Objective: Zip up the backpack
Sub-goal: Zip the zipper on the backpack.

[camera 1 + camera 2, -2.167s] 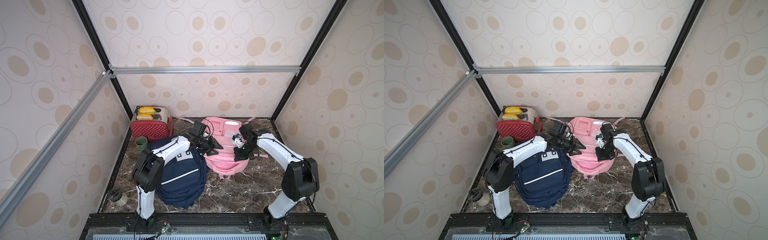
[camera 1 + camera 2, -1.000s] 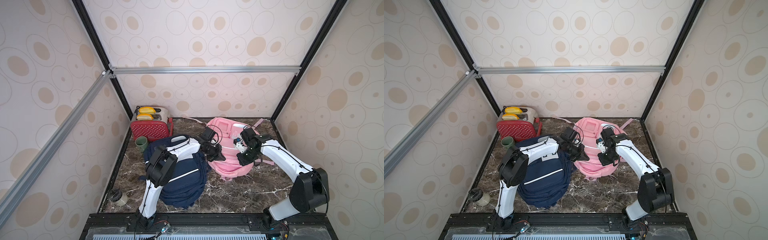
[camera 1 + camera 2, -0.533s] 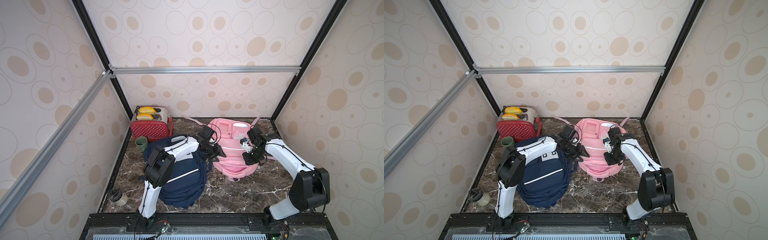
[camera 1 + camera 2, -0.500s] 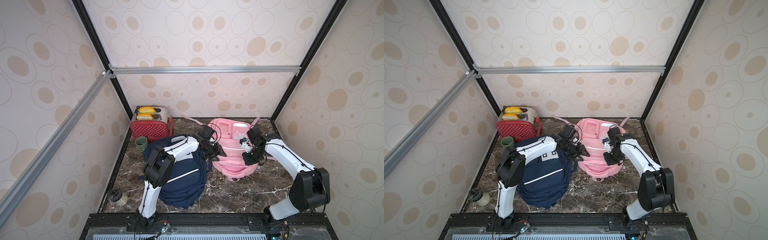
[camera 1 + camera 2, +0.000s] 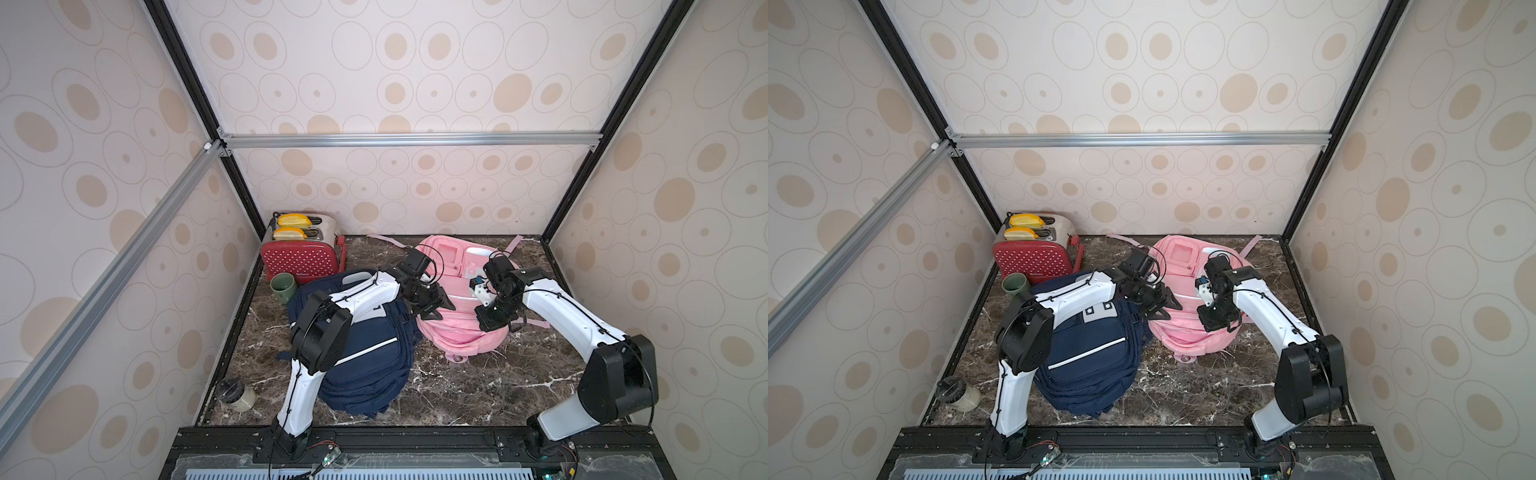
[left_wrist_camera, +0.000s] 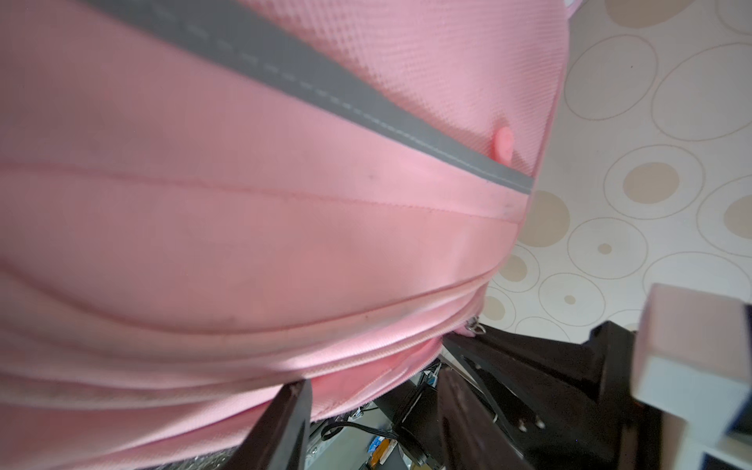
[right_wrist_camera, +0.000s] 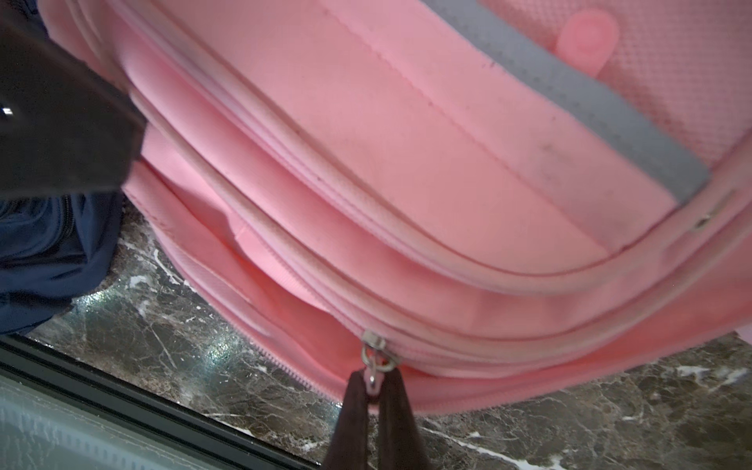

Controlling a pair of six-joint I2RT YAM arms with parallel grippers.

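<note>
Left arm and right arm both reach in, elbows bent, over the pink backpack lying toward the back of the marble table, right beside a navy backpack. Left claw sits partly spread at the pink bag's edge, and the right claw is pinched tight on the zipper pull. Beige dotted walls all around.

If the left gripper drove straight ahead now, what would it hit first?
Most likely the pink backpack: in the left wrist view its zippered edge sits between the open jaws of the left gripper.
</note>
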